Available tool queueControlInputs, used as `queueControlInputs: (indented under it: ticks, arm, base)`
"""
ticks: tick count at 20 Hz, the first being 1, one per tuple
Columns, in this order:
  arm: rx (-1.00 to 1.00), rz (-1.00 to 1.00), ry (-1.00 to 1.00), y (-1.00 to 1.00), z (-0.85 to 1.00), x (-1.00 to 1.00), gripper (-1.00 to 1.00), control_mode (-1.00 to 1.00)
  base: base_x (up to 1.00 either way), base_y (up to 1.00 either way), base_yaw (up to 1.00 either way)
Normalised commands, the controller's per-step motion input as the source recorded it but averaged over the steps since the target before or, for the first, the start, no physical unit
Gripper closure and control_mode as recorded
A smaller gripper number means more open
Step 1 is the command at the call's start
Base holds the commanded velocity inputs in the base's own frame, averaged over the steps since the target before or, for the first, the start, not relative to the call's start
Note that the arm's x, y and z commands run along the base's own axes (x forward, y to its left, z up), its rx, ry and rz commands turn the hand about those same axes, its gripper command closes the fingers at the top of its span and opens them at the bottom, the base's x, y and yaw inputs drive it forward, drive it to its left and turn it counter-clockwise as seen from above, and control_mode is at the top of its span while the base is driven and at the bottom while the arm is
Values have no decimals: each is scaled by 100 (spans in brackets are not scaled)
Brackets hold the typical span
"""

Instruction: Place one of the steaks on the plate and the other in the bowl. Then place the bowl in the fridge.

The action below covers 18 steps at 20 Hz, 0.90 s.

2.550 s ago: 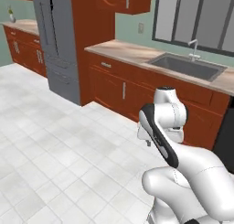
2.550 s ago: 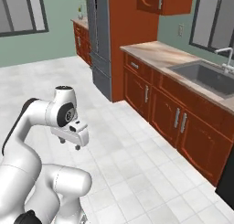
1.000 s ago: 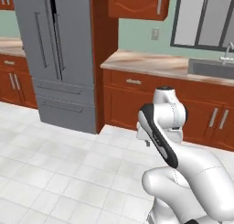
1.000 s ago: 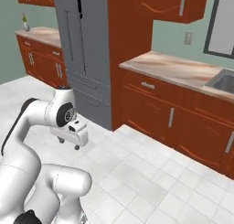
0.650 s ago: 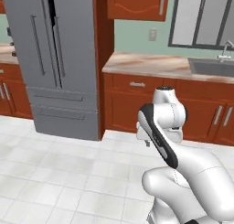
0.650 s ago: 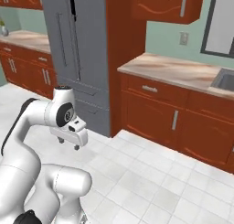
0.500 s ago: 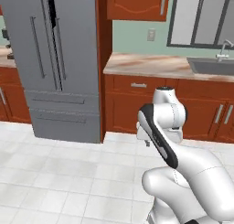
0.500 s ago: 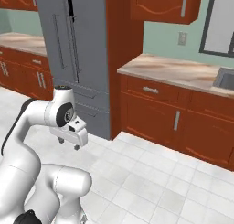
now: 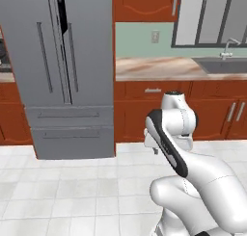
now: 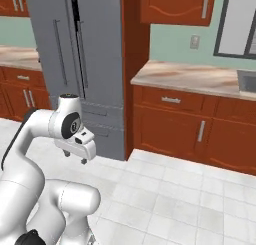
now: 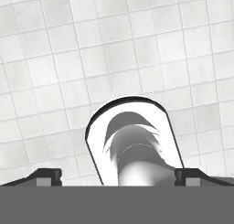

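The tall grey fridge [image 9: 72, 71] stands ahead on the left, its upper doors showing a thin dark slit between them at the top, and it also appears in the right base view [image 10: 95, 64]. My gripper [image 9: 154, 150] hangs folded close to the arm, well short of the fridge and pointing down at the white tiled floor [image 11: 114, 49]. In the right base view the gripper [image 10: 75, 158] is low at the left. Its fingertips [image 11: 43, 176] stand far apart with nothing between them, so it is open. The steaks, the plate and the bowl are out of view.
Red-brown base cabinets [image 9: 144, 110] under a marble-look counter [image 10: 190, 76] run to the right of the fridge. A sink with a tap [image 9: 226, 61] sits at the far right. Wall cabinets [image 10: 175, 6] hang above. Open floor [image 10: 175, 199] lies in front.
The whole picture has shifted: the base has driven and turned, so the fridge is now nearer and more face-on. The arm keeps its folded pose and the gripper stays open.
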Motion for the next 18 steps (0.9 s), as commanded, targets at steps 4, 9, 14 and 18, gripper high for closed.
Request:
queueControlInputs:
  ticks: [4, 9, 14, 18]
  arm:
    - [0, 0, 0, 0, 0, 0, -100, 100]
    - [0, 0, 0, 0, 0, 0, -100, 100]
    - [0, 0, 0, 0, 0, 0, -100, 100]
    - [0, 0, 0, 0, 0, 0, -100, 100]
  base:
    - [20, 100, -36]
    - [16, 100, -36]
    - [16, 95, -31]
    - [56, 70, -6]
